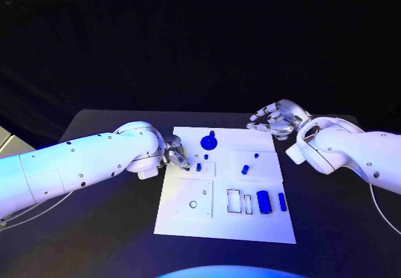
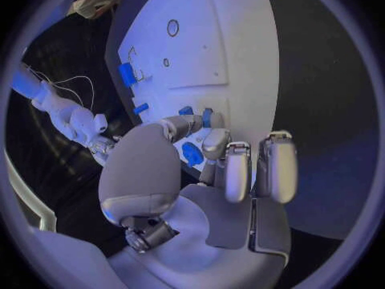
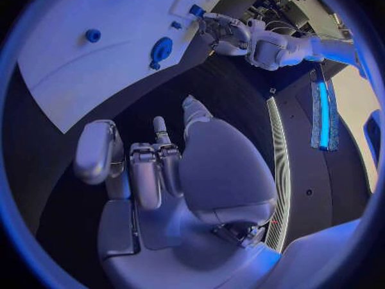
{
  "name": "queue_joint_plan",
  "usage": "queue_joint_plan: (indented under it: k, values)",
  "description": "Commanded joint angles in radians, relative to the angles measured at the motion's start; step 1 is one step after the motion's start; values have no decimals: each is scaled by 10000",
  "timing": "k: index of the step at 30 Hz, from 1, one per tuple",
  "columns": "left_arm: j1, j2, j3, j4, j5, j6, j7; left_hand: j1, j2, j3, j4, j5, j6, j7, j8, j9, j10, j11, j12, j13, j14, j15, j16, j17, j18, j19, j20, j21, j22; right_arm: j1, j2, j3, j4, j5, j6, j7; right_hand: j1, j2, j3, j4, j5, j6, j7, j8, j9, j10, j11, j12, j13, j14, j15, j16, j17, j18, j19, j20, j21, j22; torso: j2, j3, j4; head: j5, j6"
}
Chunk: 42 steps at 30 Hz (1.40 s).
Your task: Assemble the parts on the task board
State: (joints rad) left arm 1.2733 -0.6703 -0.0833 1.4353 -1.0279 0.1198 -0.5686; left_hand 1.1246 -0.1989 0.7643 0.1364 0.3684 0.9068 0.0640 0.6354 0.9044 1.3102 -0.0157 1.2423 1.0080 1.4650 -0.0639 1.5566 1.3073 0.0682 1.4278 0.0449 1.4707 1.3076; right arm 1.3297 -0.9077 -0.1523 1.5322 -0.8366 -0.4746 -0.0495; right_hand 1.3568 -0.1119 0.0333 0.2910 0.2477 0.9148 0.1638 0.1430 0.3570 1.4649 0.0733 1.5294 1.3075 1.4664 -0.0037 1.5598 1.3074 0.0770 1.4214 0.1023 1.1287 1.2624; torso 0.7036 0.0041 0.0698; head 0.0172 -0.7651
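while the near end of the white board (image 1: 224, 229) is lying bare at its front edge, the parts just behind it are sitting in a row on the right: two empty slots, then a fat blue block (image 1: 264, 201) and a thin blue bar (image 1: 283, 201) standing beside it. to their left, a square panel with a small round hole (image 1: 193, 204) is waiting unfilled.

further back, a small blue peg (image 1: 245, 169) is lying loose near the middle of the board, and another short blue peg (image 1: 198, 167) is standing near the left edge. the left hand (image 1: 175, 155) is hanging just beside that peg at the board's left rim, fingers curled down toward it; in the left wrist view its fingertips (image 2: 207, 130) are crowding close to small blue pieces, and it is most likely pinching one.

at the far end, a round blue knob (image 1: 208, 141) is sitting on the board. the right hand (image 1: 274, 120) is hovering off the far right corner, fingers loosely curled and holding nothing.

judging by this, the step in hand is seating the short peg on the left. the next move is calling for a release of the peg without nudging the neighbouring pieces.
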Motion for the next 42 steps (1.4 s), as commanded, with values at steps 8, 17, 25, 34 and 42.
queue_joint_plan:
  k: [8,17,25,34,42]
  values:
    - [-33,8,-19,25,168,281,-81,-58,75,1665,-1691,85,136,-42,70,-30,76,0,79,26,1010,-57,64,2468,-195,89,-12,58,582,-13,2,1,1,-83,131,70,-60,-8,-25,-7,36,-27,-46,42,7,640,29,-26,2216,940,48,-40,2209,133,-53,-5,-35,2,3,6,-1,-2,2]
    - [-33,72,-18,-61,216,283,-110,-58,75,1665,-1691,85,136,-42,70,-30,76,0,79,26,1010,-57,64,2468,-195,89,-12,58,582,-15,-2,1,11,-83,115,76,-60,-8,-25,-7,36,-27,-46,42,7,640,29,-26,2216,940,48,-40,2209,133,-53,-5,-35,2,3,14,-7,-1,-1]
    - [-32,196,-21,-140,408,441,-161,-149,34,1654,-1702,149,175,-50,84,-29,176,-5,177,187,1018,-58,78,2498,-195,85,-17,57,579,-15,-14,1,31,-83,87,87,-52,-6,-25,-11,37,-31,-46,45,6,642,28,-24,2218,943,47,-35,2224,130,-46,-7,-25,12,2,18,-1,-7,-24]
    - [-30,325,-22,-292,505,365,-198,-397,5,1563,-1606,197,240,-91,108,-26,282,-28,247,311,1025,-67,89,2521,-195,79,-22,54,582,-15,-27,1,49,-83,78,84,-52,-6,-25,-11,37,-31,-46,45,6,642,28,-24,2218,943,47,-35,2224,130,-46,-7,-25,12,6,13,-6,-14,-21]
    - [-29,406,-23,-418,600,348,-249,-767,-56,1109,-1366,57,250,-203,130,-15,373,-100,256,352,1030,-117,97,2539,-198,81,-58,44,596,-15,-44,1,65,-83,66,87,-47,-8,-26,-12,38,-33,-47,47,6,632,28,-36,2207,938,47,-43,2200,134,-50,-7,-42,2,11,9,-7,-39,-23]
